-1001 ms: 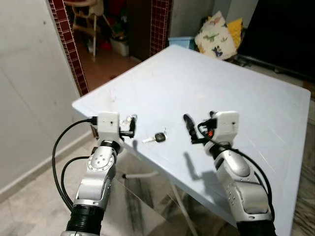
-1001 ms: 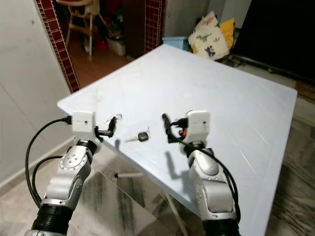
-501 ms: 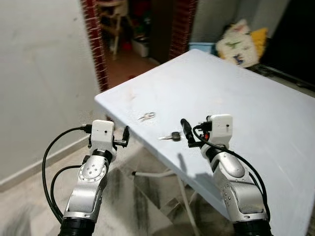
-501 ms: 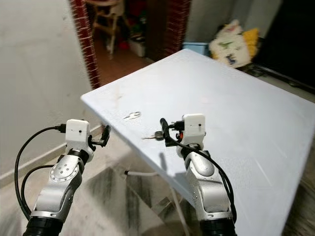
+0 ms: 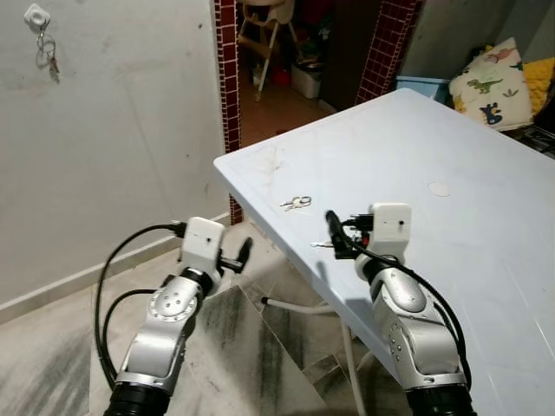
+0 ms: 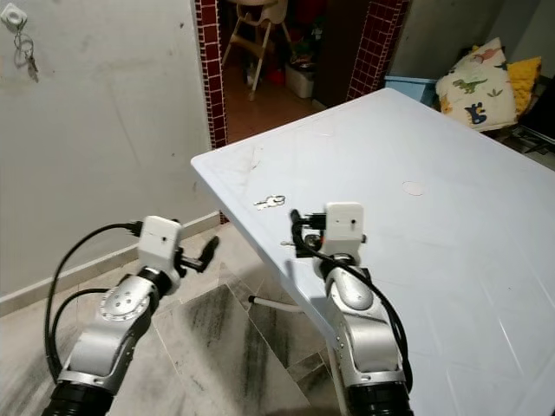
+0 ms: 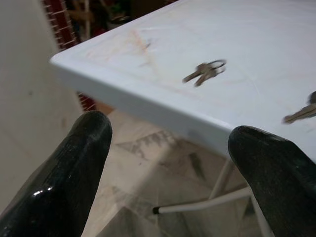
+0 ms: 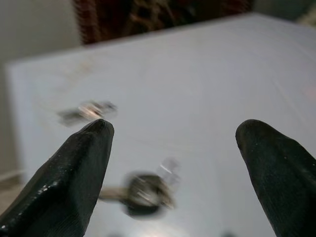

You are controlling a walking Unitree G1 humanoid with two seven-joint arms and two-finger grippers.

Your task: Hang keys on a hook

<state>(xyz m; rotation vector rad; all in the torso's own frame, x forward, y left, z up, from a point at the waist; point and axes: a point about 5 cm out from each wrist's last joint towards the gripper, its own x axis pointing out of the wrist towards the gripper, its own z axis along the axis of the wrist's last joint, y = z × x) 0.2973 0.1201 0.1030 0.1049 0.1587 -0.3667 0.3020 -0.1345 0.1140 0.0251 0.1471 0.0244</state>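
1. Counter (image 5: 451, 139): a pale blue surface standing beside a white wall (image 5: 113, 147). Its near corner points toward a doorway framed in red brick (image 5: 227, 78).
2. Key bunch (image 5: 296, 204): small silver keys on a ring, lying flat on the counter near its corner edge. The same bunch appears in the left wrist view (image 7: 205, 72) and, blurred, in the right wrist view (image 8: 88, 111).
3. Black-headed key (image 8: 143, 191): lies on the counter just in front of the right claw, close to the counter edge. The image is blurred, so finer detail cannot be made out.
4. Right claw (image 5: 333, 234): held over the counter edge, near the black-headed key. The right wrist view shows its two black fingers (image 8: 74, 173) spread wide apart with nothing between them.
5. Left claw (image 5: 244, 254): positioned off the counter, over the tiled floor (image 5: 260, 347), below and to the left of the counter corner. Its fingers (image 7: 69, 168) are spread apart and hold nothing.
6. Wall hook (image 5: 35, 16): a white hook mounted high on the wall, well apart from both claws. Another set of keys (image 5: 49, 54) hangs from it.
7. Pillows (image 5: 499, 82): patterned, visible beyond the far side of the counter.
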